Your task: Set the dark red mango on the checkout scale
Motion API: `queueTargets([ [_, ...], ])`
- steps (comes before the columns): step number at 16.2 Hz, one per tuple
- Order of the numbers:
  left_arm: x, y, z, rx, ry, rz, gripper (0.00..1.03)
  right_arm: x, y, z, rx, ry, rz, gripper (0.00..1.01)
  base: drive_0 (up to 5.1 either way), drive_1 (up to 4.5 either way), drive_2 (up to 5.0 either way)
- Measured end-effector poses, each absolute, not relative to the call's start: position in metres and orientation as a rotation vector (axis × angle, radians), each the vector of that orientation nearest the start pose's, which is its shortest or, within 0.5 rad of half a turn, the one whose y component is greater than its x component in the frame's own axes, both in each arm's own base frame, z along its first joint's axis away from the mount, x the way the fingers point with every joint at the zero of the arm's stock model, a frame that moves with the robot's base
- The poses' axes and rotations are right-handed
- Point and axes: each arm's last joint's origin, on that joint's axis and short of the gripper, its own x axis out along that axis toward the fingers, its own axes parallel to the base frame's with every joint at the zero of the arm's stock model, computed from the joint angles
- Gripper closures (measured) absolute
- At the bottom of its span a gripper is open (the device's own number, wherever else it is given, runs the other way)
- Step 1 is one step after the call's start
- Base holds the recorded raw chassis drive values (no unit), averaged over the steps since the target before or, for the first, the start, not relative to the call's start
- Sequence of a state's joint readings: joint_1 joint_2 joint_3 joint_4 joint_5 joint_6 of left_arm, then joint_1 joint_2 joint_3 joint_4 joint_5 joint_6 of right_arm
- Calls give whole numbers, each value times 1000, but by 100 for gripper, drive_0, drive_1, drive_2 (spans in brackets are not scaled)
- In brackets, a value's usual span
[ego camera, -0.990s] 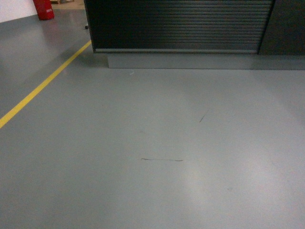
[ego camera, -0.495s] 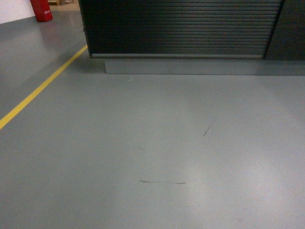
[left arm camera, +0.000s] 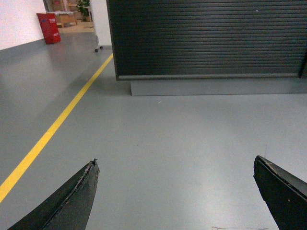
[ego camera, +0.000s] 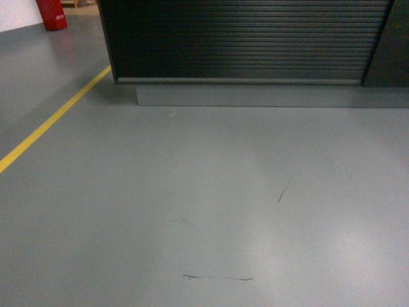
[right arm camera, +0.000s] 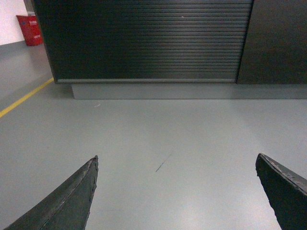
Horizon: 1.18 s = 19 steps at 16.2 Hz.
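The checkout [ego camera: 249, 41] fills the top of the head view as a black counter with a slatted front on a grey plinth [ego camera: 255, 96]. It also shows in the left wrist view as the checkout [left arm camera: 206, 38] and in the right wrist view as the checkout [right arm camera: 148, 40]. The dark red mango and the scale are out of view. My left gripper [left arm camera: 175, 163] is open over bare grey floor, nothing between its black fingers [left arm camera: 72, 201]. My right gripper [right arm camera: 176, 160] is open too, holding nothing. Neither gripper appears in the head view.
A yellow floor line [ego camera: 54, 118] runs diagonally at the left toward the counter's corner. A red box [ego camera: 51, 14] stands far left by the white wall. A taller black panel [right arm camera: 276, 40] adjoins the counter on the right. Grey floor [ego camera: 211, 204] lies between me and the counter.
The counter has grown larger and lower in the head view, and the floor scuff marks have slid down the frame: I have moved closer to the checkout.
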<state>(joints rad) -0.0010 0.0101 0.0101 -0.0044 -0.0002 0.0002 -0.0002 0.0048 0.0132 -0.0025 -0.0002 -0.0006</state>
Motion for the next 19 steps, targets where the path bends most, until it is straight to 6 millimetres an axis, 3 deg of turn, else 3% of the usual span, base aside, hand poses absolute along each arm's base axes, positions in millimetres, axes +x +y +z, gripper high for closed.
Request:
queueTargets([
  [19,98,0,166,0,4,-1,5,97,0,167,-1,-5,0,3,-3,337,-344],
])
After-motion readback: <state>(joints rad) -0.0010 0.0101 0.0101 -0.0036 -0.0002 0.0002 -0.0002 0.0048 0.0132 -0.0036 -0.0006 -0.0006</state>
